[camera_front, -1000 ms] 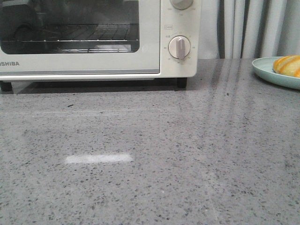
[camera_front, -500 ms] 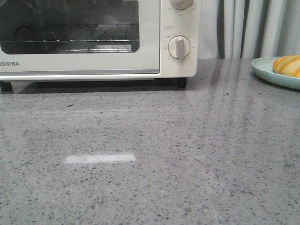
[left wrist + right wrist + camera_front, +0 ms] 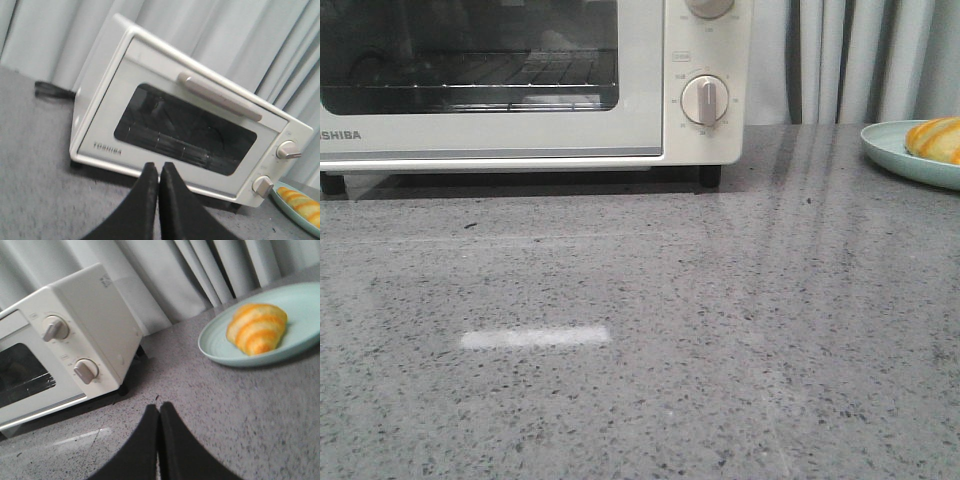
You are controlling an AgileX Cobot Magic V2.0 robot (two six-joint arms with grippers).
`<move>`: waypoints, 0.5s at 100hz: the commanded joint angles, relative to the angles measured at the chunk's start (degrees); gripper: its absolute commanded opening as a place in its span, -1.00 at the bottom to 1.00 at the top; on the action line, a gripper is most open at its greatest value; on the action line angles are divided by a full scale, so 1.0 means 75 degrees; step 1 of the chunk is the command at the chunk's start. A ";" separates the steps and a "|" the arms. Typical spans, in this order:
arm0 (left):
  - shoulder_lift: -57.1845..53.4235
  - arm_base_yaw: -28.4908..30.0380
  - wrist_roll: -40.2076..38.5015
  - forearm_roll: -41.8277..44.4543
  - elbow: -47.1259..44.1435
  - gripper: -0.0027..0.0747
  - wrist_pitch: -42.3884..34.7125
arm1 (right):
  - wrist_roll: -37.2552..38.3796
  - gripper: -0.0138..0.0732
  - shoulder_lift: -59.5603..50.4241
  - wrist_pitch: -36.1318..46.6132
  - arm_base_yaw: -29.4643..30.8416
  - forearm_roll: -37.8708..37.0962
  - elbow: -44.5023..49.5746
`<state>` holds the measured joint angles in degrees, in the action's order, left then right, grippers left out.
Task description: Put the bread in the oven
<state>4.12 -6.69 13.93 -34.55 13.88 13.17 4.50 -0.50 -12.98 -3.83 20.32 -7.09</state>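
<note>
The cream-white oven [image 3: 520, 120] stands at the back left of the grey counter with its glass door closed; it also shows in the left wrist view [image 3: 165, 130] and the right wrist view [image 3: 75, 340]. The bread [image 3: 257, 327], golden-orange with cream stripes, lies on a pale green plate [image 3: 300, 300] at the far right, also seen in the front view [image 3: 935, 138] and the left wrist view [image 3: 300, 202]. My left gripper [image 3: 158, 167] is shut and empty, in front of the oven door. My right gripper [image 3: 159, 409] is shut and empty, short of the plate. Neither gripper shows in the front view.
Grey curtains [image 3: 850, 60] hang behind the counter. The oven has a long handle [image 3: 220, 95] along the top of its door and two round knobs [image 3: 705, 100] on its right panel. A black cable [image 3: 47, 90] lies behind the oven's left side.
The front view has shifted slightly, so the oven and plate sit a few pixels further right. Nothing on the counter has moved.
</note>
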 commanded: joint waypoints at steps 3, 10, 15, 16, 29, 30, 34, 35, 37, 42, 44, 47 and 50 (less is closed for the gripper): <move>0.1154 -0.0067 0.1065 0.0022 0.1231 -0.99 -0.0119 | -0.0200 -0.82 0.0208 0.0108 -0.0015 -0.0545 -0.0810; 0.2070 -0.0067 0.1526 0.0005 0.1948 -0.99 0.0275 | -0.0475 -0.82 0.0443 0.0041 -0.0015 -0.0649 -0.1128; 0.2819 -0.0067 0.1738 -0.0028 0.2439 -0.99 0.0511 | -0.0713 -0.82 0.0607 -0.0005 -0.0015 -0.0661 -0.1303; 0.2911 -0.0067 0.1760 -0.0046 0.2571 -0.99 0.0534 | -0.0761 -0.82 0.0655 -0.0005 -0.0015 -0.0661 -0.1346; 0.4407 -0.0300 0.1925 -0.0203 0.3663 -0.99 0.0434 | -0.1407 -0.82 0.0955 -0.0287 -0.0015 -0.0665 -0.1541; 0.4470 -0.0328 0.1925 -0.0203 0.3712 -0.99 0.0403 | -0.1424 -0.82 0.0971 -0.0320 -0.0015 -0.0665 -0.1556; 0.4838 -0.0522 0.1950 -0.0203 0.3994 -0.99 0.0226 | -0.1427 -0.82 0.0971 -0.0377 -0.0015 -0.0665 -0.1547; 0.4895 -0.0560 0.2002 -0.0203 0.4040 -0.99 0.0203 | -0.1427 -0.82 0.0971 -0.0409 -0.0015 -0.0665 -0.1547; 0.5065 -0.0676 0.2077 -0.0203 0.4176 -0.99 0.0141 | -0.1427 -0.82 0.0971 -0.0449 -0.0015 -0.0665 -0.1547; 0.5453 -0.0966 0.2401 -0.0203 0.4482 -0.99 0.0045 | -0.1427 -0.82 0.0971 -0.0545 -0.0015 -0.0665 -0.1547; 0.5612 -0.1095 0.2561 -0.0203 0.4606 -0.99 0.0027 | -0.1427 -0.81 0.0971 -0.0588 -0.0015 -0.0665 -0.1547; 0.5810 -0.1271 0.2761 -0.0203 0.4760 -0.99 -0.0010 | -0.1427 -0.82 0.0971 -0.0656 -0.0015 -0.0665 -0.1547; 0.6044 -0.1493 0.2933 -0.0203 0.4935 -0.99 -0.0037 | -0.1427 -0.82 0.0971 -0.0719 -0.0015 -0.0665 -0.1547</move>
<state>45.43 -14.12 32.06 -34.77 46.02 17.13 -5.11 5.56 -20.76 -3.83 15.63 -16.64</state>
